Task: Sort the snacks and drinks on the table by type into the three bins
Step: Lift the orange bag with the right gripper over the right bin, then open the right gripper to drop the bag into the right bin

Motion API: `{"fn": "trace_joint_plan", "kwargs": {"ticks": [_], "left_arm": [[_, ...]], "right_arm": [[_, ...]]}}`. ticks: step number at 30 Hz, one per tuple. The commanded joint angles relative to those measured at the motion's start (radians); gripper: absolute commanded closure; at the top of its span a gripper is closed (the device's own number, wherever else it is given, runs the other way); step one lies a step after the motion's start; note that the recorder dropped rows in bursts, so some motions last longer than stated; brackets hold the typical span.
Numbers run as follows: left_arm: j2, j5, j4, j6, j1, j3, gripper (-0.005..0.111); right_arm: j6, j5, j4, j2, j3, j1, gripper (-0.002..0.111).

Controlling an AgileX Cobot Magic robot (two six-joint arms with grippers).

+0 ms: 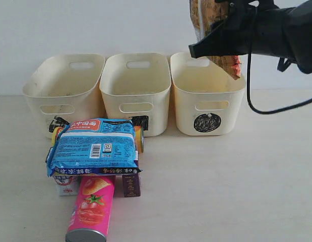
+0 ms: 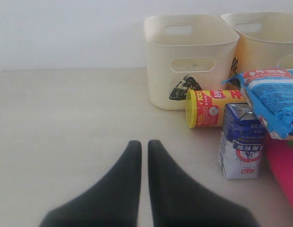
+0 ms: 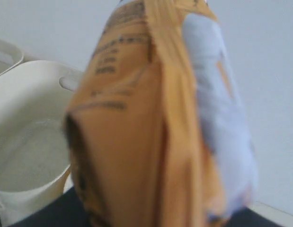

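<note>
The right end effector [image 1: 220, 44] pinches the orange snack bag [image 1: 231, 63] above the circle-marked bin [image 1: 183, 116] at the table's [image 1: 236, 176] far edge. Best to lower it past the rim, centred, before releasing (crinkly bags snag). The left end effector [image 2: 142, 151] is closed and empty.

3 bins [image 1: 87, 106] [image 1: 110, 108] [image 1: 183, 113], 2 chip tubes [image 1: 92, 201] [image 2: 210, 109], 2 cartons [image 2: 241, 146] [image 1: 130, 184], 1 blue noodle pack [image 1: 92, 148], 1 orange snack bag [image 3: 137, 118]

Lighting: bright, even, diffuse; faint soft shadows on the table [image 1: 236, 191]. Exterior view: sharp. Left wrist view: left gripper [image 2: 144, 143] near lens, soft-edged, slightly hazy overall. Right wrist view: orange snack bag [image 3: 137, 132] close, heavily blurred
</note>
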State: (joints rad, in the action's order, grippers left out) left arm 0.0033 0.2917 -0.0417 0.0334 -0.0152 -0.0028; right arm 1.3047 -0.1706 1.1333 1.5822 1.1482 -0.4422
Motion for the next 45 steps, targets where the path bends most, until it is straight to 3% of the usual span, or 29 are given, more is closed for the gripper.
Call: {"fn": "trace_joint_plan", "kwargs": {"ticks": [1,9,25,32,39,41,45], "left_arm": [[-0.003,0.001,0.008,-0.003,0.004,0.003,0.102],[-0.003,0.001,0.008,-0.003,0.004,0.003,0.102],[-0.003,0.001,0.008,-0.003,0.004,0.003,0.102],[-0.003,0.001,0.008,-0.003,0.004,0.003,0.102],[-0.003,0.001,0.008,-0.003,0.004,0.003,0.102],[-0.003,0.001,0.008,-0.003,0.004,0.003,0.102],[-0.003,0.001,0.008,-0.003,0.004,0.003,0.102]], "right_arm": [[-0.001,0.08,-0.013,0.129,0.166,0.072,0.108],[-0.029,0.094,-0.013,0.457,0.487,0.123,0.108],[-0.051,0.11,-0.013,0.656,0.669,0.133,0.105],[-0.076,0.12,-0.013,0.663,0.669,0.153,0.077],[-0.113,0.134,-0.013,0.663,0.669,0.159,0.021],[-0.113,0.144,-0.013,0.663,0.669,0.159,0.014],[-0.113,0.144,-0.013,0.653,0.669,0.158,0.014]]}}
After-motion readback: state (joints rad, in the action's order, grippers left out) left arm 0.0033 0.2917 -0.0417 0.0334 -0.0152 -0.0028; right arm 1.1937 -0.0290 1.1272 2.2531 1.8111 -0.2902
